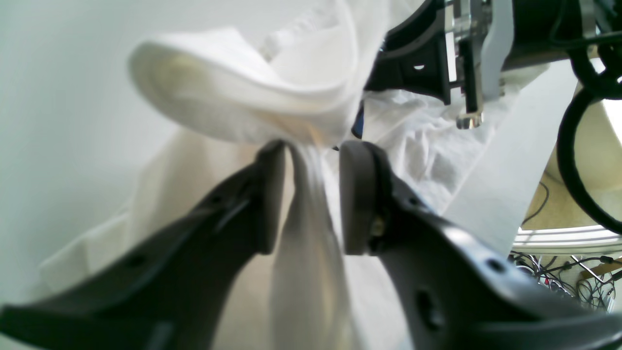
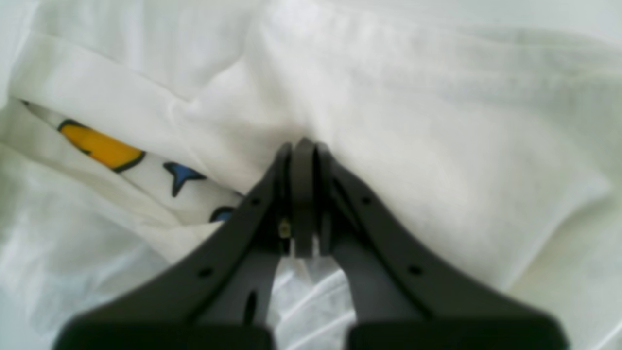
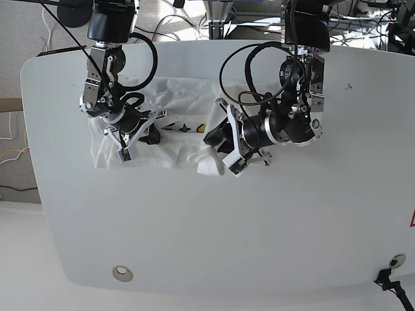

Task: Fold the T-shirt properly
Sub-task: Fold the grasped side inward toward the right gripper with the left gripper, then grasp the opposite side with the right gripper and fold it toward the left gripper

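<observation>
The white T-shirt (image 3: 174, 153) lies bunched at the back left of the table, part of its print (image 3: 185, 127) showing between the two arms. In the left wrist view my left gripper (image 1: 311, 150) stands open, a loose strip of the T-shirt (image 1: 233, 87) running between its fingers (image 1: 357, 194). My left gripper (image 3: 211, 136) sits at the shirt's right end. My right gripper (image 2: 303, 143) is shut, tips pinched into a fold of the T-shirt (image 2: 413, 146), beside a yellow shape (image 2: 99, 146) and a blue star (image 2: 181, 175). In the base view my right gripper (image 3: 150, 135) is at the shirt's left part.
The white table (image 3: 194, 227) has a round metal grommet (image 3: 121, 273) near its front left edge. Black cables (image 3: 240, 65) loop above the left arm. The right arm's wrist (image 1: 427, 63) shows close behind the cloth in the left wrist view. Cables lie on the floor (image 1: 559, 277).
</observation>
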`<state>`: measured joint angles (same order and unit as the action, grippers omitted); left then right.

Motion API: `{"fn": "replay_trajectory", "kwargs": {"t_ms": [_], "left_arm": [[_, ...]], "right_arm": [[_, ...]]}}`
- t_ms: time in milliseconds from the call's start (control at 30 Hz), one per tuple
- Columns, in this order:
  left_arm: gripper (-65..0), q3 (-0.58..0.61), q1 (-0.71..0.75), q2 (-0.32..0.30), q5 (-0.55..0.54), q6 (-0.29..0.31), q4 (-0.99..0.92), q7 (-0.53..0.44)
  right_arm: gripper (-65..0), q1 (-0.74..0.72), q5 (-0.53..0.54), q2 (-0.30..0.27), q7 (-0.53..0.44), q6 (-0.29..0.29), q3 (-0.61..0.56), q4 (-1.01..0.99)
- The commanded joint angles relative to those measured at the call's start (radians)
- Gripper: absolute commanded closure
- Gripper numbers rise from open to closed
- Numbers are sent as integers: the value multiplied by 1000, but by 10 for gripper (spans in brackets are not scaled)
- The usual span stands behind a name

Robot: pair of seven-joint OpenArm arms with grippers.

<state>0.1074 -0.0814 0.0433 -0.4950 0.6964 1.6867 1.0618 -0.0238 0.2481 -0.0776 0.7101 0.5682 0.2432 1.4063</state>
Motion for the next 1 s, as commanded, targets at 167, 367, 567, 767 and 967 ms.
{"fn": "replay_trajectory", "kwargs": {"t_ms": [167,367,567,767,967], "left_arm": [[-461,30,-51,42,-97,2,23,-13],[-460,30,-77,-52,-52,2,65,-21],[-460,33,-22,-208,169,2,57,-200],[-447,117,59,-257,384,2,14,-440],[-44,116,71,-202,491,2,-115,-510]], "right_arm": [[0,0,-28,-1,46,-3,-2,3],[0,0,-28,-1,46,-6,-2,6],[0,-11,-26,-1,46,-6,-2,12],[0,-28,-22,-1,46,-7,-2,136],[-214,-26,-28,-1,47,-9,6,296]]}}
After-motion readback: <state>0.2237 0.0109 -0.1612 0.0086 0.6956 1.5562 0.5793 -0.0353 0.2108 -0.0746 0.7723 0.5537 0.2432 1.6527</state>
